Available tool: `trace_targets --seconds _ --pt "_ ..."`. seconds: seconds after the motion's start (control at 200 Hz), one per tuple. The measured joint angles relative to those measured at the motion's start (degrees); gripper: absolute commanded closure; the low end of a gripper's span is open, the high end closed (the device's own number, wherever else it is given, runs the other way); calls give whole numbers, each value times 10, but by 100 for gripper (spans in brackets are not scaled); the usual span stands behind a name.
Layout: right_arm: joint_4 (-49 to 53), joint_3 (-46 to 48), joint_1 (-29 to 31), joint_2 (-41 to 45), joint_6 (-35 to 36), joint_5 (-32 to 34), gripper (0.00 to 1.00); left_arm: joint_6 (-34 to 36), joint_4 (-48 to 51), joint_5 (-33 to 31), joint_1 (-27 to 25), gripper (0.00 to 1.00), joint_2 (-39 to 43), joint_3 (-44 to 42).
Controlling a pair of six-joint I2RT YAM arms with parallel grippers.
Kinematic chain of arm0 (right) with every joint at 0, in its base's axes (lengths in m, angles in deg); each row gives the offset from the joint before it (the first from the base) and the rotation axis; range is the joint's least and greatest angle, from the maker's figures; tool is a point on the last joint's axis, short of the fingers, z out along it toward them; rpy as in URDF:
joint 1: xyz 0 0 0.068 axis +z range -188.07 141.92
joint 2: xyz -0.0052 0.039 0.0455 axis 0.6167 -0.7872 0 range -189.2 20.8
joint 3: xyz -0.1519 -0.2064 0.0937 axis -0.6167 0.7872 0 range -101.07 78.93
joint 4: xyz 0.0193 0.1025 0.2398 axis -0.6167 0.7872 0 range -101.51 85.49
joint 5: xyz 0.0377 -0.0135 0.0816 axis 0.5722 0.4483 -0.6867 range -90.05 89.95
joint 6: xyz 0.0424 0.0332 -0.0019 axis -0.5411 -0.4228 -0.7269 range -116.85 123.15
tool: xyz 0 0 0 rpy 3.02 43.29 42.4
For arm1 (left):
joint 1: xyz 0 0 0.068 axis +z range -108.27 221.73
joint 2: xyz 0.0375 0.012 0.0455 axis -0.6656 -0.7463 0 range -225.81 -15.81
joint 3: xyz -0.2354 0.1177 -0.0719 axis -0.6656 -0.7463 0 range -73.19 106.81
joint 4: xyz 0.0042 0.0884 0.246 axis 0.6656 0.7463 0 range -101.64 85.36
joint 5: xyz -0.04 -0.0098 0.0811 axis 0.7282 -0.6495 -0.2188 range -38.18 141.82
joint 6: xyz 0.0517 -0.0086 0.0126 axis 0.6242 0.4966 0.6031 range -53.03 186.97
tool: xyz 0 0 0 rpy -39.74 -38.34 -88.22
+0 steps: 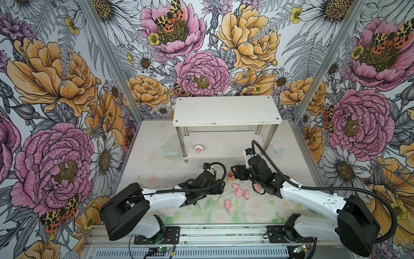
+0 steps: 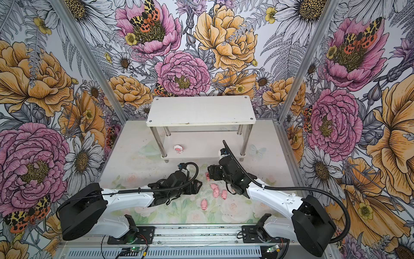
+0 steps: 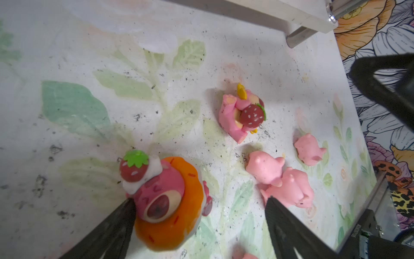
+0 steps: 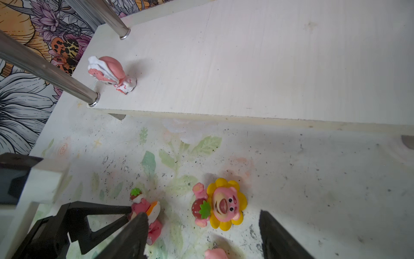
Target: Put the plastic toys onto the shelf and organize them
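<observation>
Pink toys dot the worktop (image 1: 156, 170) in front of the shelf (image 1: 226, 109)! Left gripper (image 3: 201, 203) is spread wide around the orange-rimmed toy (image 3: 168, 201), and one finger (image 3: 125, 215) sits right against its face while the other stands well clear beside the pigs (image 3: 280, 179). Right gripper (image 4: 204, 215) is spread too, held above the yellow-rimmed toy (image 4: 224, 205), which lies with its face turned up just in front of the shelf's lower tier, untouched. On that lower tier stands the white-rimmed toy (image 1: 199, 148), close to a front leg (image 1: 184, 143). The pigs lie loose farther out from the shelf: three are huddled together, one is apart, and one is half under the right arm.
</observation>
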Motion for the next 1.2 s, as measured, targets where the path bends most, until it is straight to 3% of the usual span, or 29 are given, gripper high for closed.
trace_targets --seconds 0.295,0.761,0.856,1.201 --pt "-3 -4 0 -17 0 -5 21 -10 72 -41 -26 5 33 0" --pt "-27 -4 -4 -34 0 -24 22 -34 42 -63 -31 36 -68 37" --pt "-28 -4 -4 -34 0 -24 22 -33 28 -52 -17 47 -73 37" --pt "-28 -3 -7 -34 0 -35 23 3 21 -9 24 62 -58 33"
